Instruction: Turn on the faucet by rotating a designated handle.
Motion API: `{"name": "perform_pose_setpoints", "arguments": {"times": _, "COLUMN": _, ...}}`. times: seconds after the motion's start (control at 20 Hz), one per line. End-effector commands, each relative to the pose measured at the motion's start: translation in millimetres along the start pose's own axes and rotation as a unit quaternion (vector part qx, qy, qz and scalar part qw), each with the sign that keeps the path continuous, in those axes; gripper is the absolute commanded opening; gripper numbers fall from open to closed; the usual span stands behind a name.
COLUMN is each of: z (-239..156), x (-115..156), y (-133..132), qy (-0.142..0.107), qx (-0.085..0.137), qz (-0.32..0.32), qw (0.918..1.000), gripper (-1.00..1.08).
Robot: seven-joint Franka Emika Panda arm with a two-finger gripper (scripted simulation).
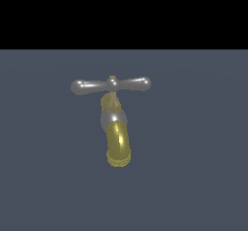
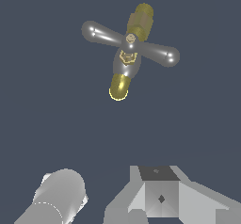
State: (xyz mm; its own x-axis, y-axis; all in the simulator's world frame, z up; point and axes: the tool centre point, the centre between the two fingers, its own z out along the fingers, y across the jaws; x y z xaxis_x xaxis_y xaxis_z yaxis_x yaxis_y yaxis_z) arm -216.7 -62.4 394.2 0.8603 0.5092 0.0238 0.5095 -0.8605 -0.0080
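One faucet [image 1: 116, 128] alone on a plain slate-blue tabletop [image 1: 203, 176], black void beyond the far edge.

Nothing else rests on the flat, uniform tabletop, so bare surface lies on every side of the faucet out to the near edge and both side edges of the exterior view. It sits about midway between those side edges, somewhat nearer the far edge. Its gold spout points toward the near edge, and the handle [image 1: 111, 85], a silver crossbar, lies roughly parallel to the far edge. In the wrist view the faucet [image 2: 126, 63] and handle [image 2: 130, 41] sit well apart from the grey gripper [image 2: 101, 204] parts; whether the jaws are apart or together I cannot tell.
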Motion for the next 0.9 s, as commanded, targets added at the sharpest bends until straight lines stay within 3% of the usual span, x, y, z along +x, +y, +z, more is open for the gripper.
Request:
{"name": "perform_pose_setpoints", "arguments": {"times": 0.0, "z": 10, "x": 2, "y": 6, "qy": -0.001, "qx": 0.0, "qz": -0.032, "qw": 0.9995, "gripper": -1.0}}
{"name": "perform_pose_setpoints", "arguments": {"times": 0.4, "z": 43, "x": 11, "y": 25, "qy": -0.003, "qx": 0.0, "qz": -0.133, "qw": 0.991, "gripper": -1.0}}
{"name": "perform_pose_setpoints", "arguments": {"times": 0.85, "z": 80, "x": 25, "y": 43, "qy": -0.006, "qx": 0.0, "qz": -0.245, "qw": 0.9696, "gripper": -1.0}}
